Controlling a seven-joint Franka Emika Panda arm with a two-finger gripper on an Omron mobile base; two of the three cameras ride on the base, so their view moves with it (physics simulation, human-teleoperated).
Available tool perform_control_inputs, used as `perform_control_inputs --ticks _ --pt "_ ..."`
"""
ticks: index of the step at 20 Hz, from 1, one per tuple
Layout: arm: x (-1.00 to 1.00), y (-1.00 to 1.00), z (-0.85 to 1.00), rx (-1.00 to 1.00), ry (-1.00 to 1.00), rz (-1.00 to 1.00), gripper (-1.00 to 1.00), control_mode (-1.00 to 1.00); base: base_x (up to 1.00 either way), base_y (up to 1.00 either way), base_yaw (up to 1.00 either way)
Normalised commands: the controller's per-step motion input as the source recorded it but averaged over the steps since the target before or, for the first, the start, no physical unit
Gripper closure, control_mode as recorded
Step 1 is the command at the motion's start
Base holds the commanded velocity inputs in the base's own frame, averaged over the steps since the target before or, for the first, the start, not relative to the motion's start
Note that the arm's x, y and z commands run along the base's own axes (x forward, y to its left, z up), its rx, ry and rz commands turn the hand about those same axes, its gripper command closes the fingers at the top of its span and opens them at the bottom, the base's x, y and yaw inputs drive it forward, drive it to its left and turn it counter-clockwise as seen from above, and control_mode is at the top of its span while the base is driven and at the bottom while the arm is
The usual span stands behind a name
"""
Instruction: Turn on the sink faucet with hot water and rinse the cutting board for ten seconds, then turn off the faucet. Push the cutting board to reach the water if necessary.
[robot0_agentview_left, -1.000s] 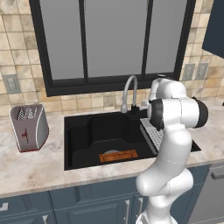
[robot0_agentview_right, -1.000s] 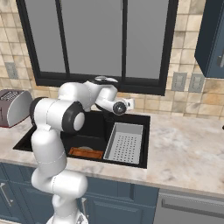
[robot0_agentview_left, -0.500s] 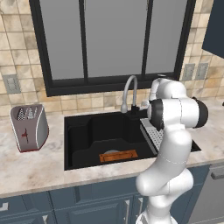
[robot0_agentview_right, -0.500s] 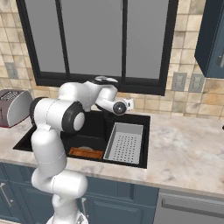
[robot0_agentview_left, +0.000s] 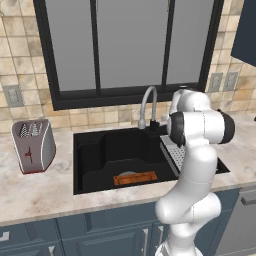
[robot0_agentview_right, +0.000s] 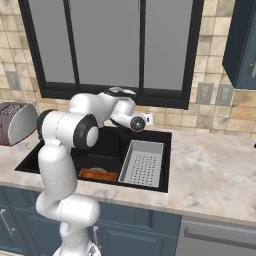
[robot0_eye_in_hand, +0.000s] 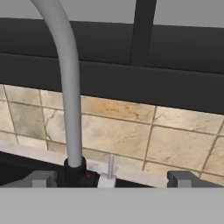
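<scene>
In the hand view the grey gooseneck sink faucet (robot0_eye_in_hand: 66, 87) rises from its black base, with a small upright lever (robot0_eye_in_hand: 111, 165) just right of it. My gripper (robot0_eye_in_hand: 113, 179) is open; its fingertips (robot0_eye_in_hand: 41, 178) stand on either side of the base and lever, touching neither. No water runs from the sink faucet (robot0_agentview_left: 148, 104). The orange-brown cutting board (robot0_agentview_left: 135, 178) lies flat on the floor of the black sink (robot0_agentview_left: 90, 155), toward the front, left of the spout. From the right the cutting board (robot0_agentview_right: 98, 174) shows beside my arm.
A grey perforated rack (robot0_agentview_right: 142, 162) fills the sink's right compartment. A silver toaster (robot0_agentview_left: 34, 145) stands on the marble counter (robot0_agentview_left: 30, 192) at the left. Tiled wall and a dark window frame (robot0_eye_in_hand: 144, 65) rise close behind the faucet.
</scene>
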Motion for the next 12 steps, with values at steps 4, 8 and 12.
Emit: perform_control_inputs --ticks 4,8,12 --pt "0.03 0.0 -0.37 0.0 -0.01 0.0 -1.0 -1.0 0.0 0.0 0.0" --pt "0.0 -0.12 -0.41 0.02 -0.05 0.0 -1.0 -1.0 0.0 0.0 0.0" --pt "0.0 -0.2 -0.25 0.06 -0.08 0.0 -1.0 -1.0 0.0 0.0 0.0"
